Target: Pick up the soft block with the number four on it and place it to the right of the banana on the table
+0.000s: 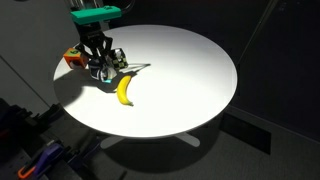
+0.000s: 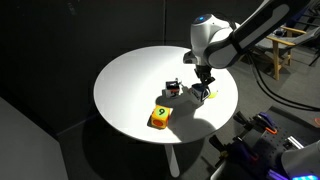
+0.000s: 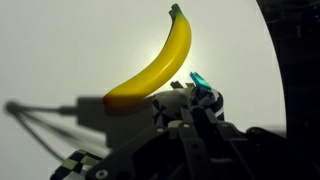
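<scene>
The soft block with the number four [image 3: 203, 92], light-blue edged with whitish faces, sits between the fingers of my gripper [image 3: 196, 104], which looks shut on it. In both exterior views the gripper [image 1: 103, 66] [image 2: 203, 90] is low over the white round table [image 1: 190, 70] [image 2: 130, 85], with the block [image 2: 204, 96] at its tips, lifted clear of the surface. The yellow banana [image 1: 124, 90] lies just beside the gripper. In the wrist view the banana [image 3: 158, 66] curves close ahead of the block. The arm partly hides the banana in an exterior view.
An orange-red cube [image 1: 72, 58] [image 2: 160, 119] sits near the table's edge, close to the gripper. A darker cube [image 2: 172, 90] stands next to the gripper. Dark floor and other equipment [image 2: 270, 150] surround the table.
</scene>
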`<act>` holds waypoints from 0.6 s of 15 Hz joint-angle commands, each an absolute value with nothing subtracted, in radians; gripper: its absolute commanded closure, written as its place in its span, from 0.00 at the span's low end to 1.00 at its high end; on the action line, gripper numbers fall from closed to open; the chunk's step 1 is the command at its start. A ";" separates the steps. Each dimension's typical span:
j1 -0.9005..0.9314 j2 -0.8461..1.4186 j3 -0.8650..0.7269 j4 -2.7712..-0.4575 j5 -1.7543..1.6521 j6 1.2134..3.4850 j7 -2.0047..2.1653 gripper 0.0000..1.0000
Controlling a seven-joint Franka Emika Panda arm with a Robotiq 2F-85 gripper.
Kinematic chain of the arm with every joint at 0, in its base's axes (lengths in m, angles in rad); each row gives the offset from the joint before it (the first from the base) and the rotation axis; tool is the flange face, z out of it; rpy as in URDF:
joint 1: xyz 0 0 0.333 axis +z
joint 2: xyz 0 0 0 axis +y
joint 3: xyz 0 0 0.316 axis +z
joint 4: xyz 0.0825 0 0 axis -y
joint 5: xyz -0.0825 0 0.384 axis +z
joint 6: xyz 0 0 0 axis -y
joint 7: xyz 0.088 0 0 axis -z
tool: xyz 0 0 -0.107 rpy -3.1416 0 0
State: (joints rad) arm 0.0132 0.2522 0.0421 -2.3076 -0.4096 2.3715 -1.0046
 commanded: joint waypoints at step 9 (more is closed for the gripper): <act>-0.045 0.185 0.012 -2.372 -0.422 2.462 -1.180 0.95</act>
